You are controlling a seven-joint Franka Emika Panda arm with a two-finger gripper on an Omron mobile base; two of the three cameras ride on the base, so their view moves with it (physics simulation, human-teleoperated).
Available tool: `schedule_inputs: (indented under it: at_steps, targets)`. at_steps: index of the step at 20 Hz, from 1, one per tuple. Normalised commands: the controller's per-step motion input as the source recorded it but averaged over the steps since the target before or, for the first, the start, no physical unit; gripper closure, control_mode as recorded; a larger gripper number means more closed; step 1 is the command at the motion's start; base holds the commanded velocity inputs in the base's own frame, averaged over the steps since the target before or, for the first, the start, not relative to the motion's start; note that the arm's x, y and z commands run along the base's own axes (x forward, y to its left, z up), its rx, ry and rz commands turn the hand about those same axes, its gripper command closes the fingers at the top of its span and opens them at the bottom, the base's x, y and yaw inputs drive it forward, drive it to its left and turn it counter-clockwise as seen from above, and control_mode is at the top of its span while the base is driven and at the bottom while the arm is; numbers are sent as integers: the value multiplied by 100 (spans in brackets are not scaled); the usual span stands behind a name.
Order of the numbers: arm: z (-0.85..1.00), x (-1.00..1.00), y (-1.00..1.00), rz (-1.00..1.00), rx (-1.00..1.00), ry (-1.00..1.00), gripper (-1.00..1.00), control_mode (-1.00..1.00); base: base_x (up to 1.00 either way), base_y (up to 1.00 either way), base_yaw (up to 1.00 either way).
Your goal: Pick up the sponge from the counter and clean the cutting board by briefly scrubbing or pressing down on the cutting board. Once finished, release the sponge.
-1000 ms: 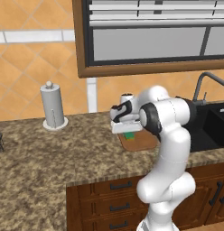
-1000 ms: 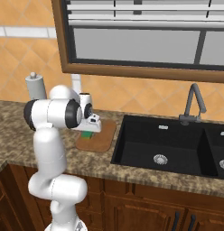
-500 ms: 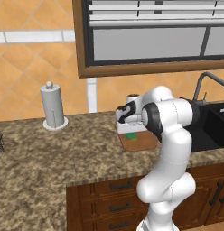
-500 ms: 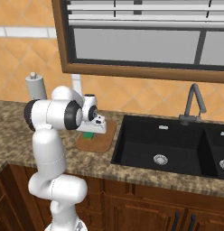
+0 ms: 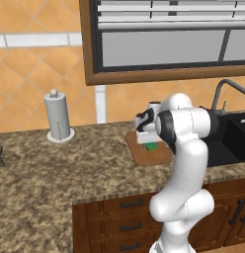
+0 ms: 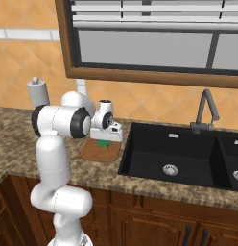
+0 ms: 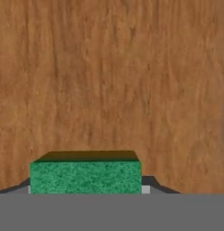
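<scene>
Over the cutting board (image 5: pixel 146 152) my gripper (image 6: pixel 105 140) points down with the sponge (image 7: pixel 85 176) pinched between the jaws, which are pressed in on its two short sides. Hand view has the green scrub face right in front, with reddish wood grain above it and to either side, so the sponge sits above or on the board; I cannot tell from these pictures if it touches the wood yet. From the left base view the green block (image 5: pixel 152 146) is over about the middle of the board, just under my hand; from the right base view it (image 6: pixel 103 143) sits near the board's middle. The board lies flat on the granite counter (image 5: pixel 55 168), just left of the black sink (image 6: pixel 188 158), paper towel holder (image 5: pixel 59 118) well apart to the left. Handling judgement: the sponge looks light and soft, likely to squash under the pinch and under a downward press, so little force is needed; the side under the green face should drag on wood rather than slide. Best hold is across the middle of the block, at mid-height, so it does not tilt or pop out while scrubbing. The board looks stiff and flat and much bigger than the sponge, though a hard sideways scrub might shift it on the counter.
</scene>
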Motion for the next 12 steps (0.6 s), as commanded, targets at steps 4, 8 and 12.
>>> schedule_inputs:
  at_steps: [4, 8, 12]
  targets:
    - [-48, -12, -100, 0, 0, 0, 100, -100, 0, 0, 0]
    - [-60, -44, -100, 0, 0, 0, 100, -100, 0, 0, 0]
    - [-71, -71, -89, 0, 0, 0, 100, -100, 0, 0, 0]
